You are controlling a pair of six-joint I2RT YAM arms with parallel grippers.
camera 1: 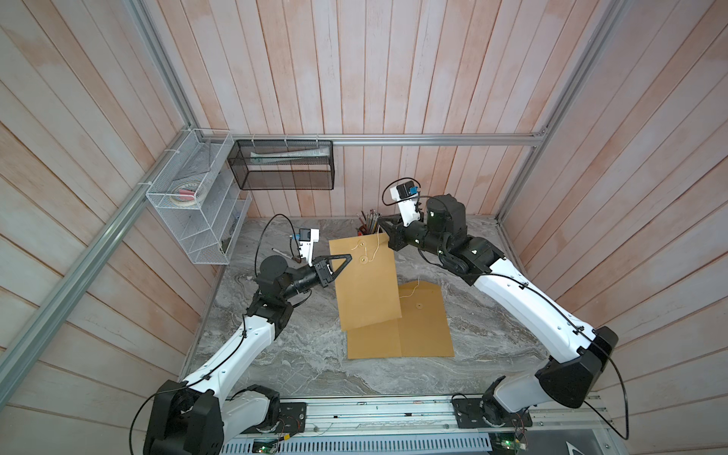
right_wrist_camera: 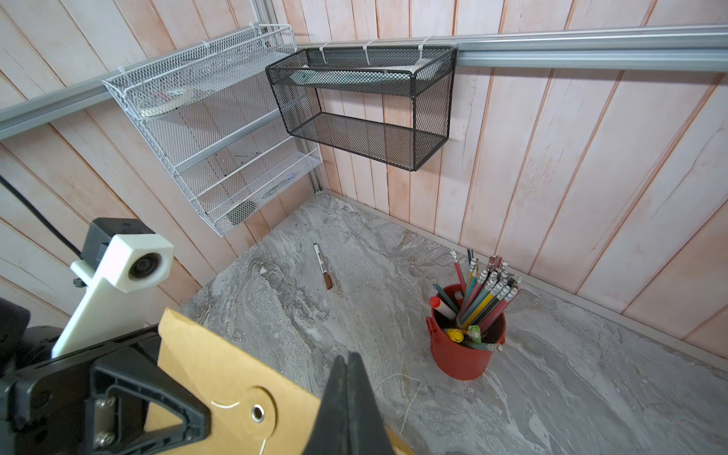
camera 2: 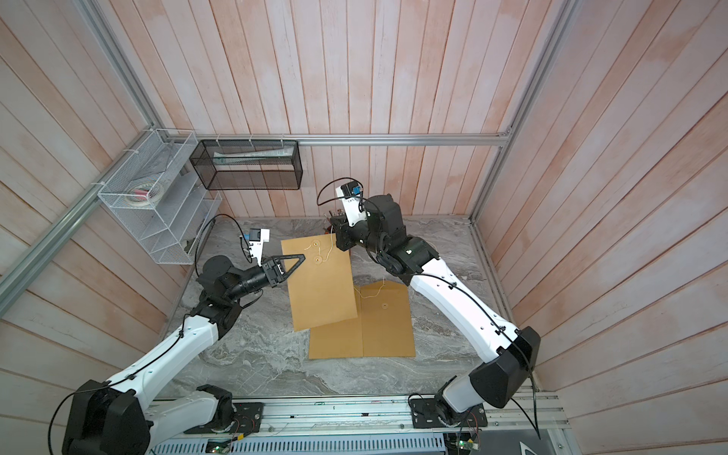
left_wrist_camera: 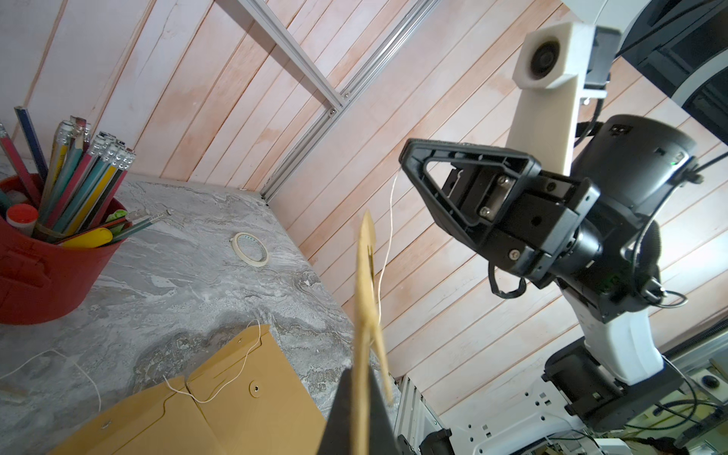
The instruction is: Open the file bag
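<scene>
standing behind the file bag [camera 1: 366, 283] and string [left_wrist_camera: 390, 220]: pencil cup [right_wrist_camera: 465, 350] (marker [right_wrist_camera: 323, 266] nearby).

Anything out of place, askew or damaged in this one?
A marker lies loose on the table, away from the red pen cup, and a tape roll sits near the wall. The held file bag hangs tilted, its string gripped by the right gripper. No damage shows.

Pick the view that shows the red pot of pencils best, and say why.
The right wrist view: the red plastic pot of pencils stands whole and unobstructed. The left wrist view cuts it off at the frame edge; in both top views the right arm and the file bag hide most of it.
</scene>
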